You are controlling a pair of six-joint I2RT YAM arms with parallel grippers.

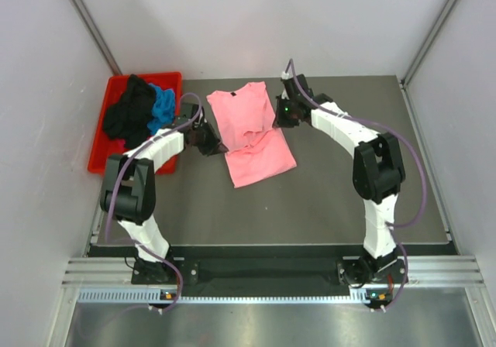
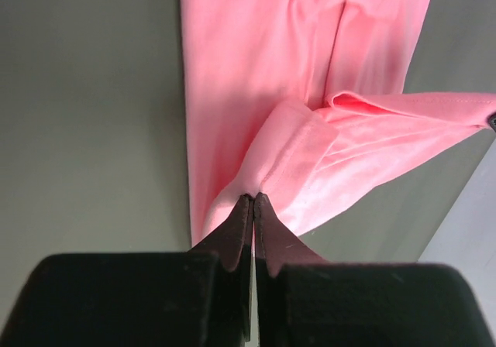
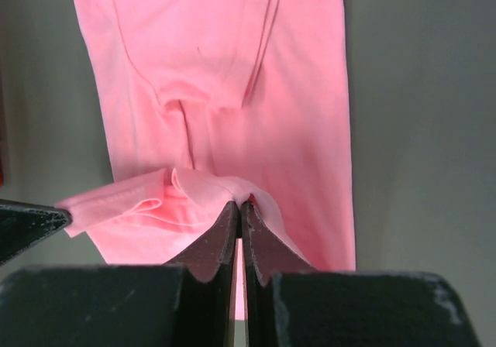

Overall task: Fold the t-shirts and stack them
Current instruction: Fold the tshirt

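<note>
2 tools tight on pink t-shirt

Your right gripper is clamped on a raised fold of the pink shirt. The left gripper meets the fold's other end.

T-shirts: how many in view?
3: pink t-shirt on the table; black t-shirt and blue t-shirt piled in the red bin. More may hide beneath.
</note>
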